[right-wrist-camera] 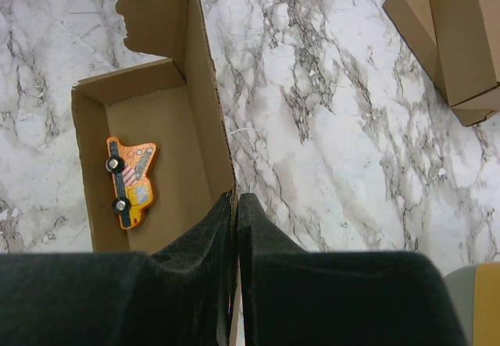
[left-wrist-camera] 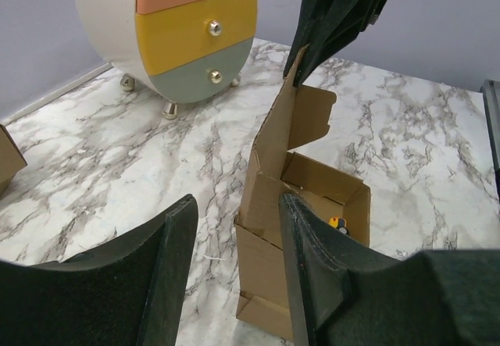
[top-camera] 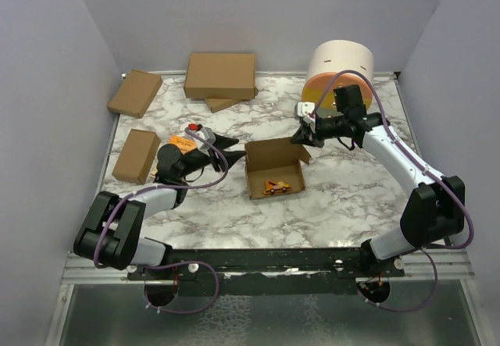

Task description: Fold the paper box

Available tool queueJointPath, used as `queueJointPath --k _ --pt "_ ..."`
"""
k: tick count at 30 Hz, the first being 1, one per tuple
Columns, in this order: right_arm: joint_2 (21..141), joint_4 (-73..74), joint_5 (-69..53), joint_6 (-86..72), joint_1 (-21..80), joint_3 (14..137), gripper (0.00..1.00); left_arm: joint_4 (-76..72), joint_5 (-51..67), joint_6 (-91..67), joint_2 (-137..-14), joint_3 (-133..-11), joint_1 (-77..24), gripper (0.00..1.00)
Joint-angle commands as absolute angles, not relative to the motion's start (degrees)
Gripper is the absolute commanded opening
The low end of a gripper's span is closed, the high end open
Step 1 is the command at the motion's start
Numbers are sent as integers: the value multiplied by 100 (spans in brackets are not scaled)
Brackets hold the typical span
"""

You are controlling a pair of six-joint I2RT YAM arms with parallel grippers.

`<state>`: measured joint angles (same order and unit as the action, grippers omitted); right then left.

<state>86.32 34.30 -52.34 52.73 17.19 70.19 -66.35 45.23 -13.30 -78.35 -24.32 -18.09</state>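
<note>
The paper box [top-camera: 273, 170] lies open in the middle of the table, its lid flap standing up on the far side. A small orange toy car [right-wrist-camera: 130, 182] rests on its floor. My right gripper [right-wrist-camera: 236, 197] is shut on the upper edge of that upright flap [right-wrist-camera: 205, 88]; in the top view it [top-camera: 301, 137] hangs over the box's far right corner. My left gripper [left-wrist-camera: 237, 200] is open, its fingers [left-wrist-camera: 181, 237] at the left edge of the raised flap, and nothing is pinched between them. From above, the left gripper [top-camera: 233, 149] sits just left of the box.
A round white cabinet [top-camera: 340, 69] with coloured drawers stands at the back right. Closed brown cartons sit at the back [top-camera: 220, 75], back left [top-camera: 135, 93] and left [top-camera: 137, 156]. An orange booklet [top-camera: 181, 137] lies beside the left wrist.
</note>
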Motion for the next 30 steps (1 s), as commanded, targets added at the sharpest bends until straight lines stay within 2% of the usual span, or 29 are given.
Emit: queueJointPath --k 1,9,19,30 --pt "8574 3296 -5361 5229 1738 6952 7 -6680 4842 -1012 -7975 -2616 -1858 49" --pt "8593 3331 -5396 5246 1740 6975 7 -7058 5191 -692 -8211 -2734 -1866 51" --pt "8593 3366 -5457 5291 1740 6967 7 -7751 5681 -1277 -8720 -3065 -1803 47" --pt "8605 3391 -5467 5348 1736 6961 6 -9270 5884 -2461 -9197 -3023 -1530 29"
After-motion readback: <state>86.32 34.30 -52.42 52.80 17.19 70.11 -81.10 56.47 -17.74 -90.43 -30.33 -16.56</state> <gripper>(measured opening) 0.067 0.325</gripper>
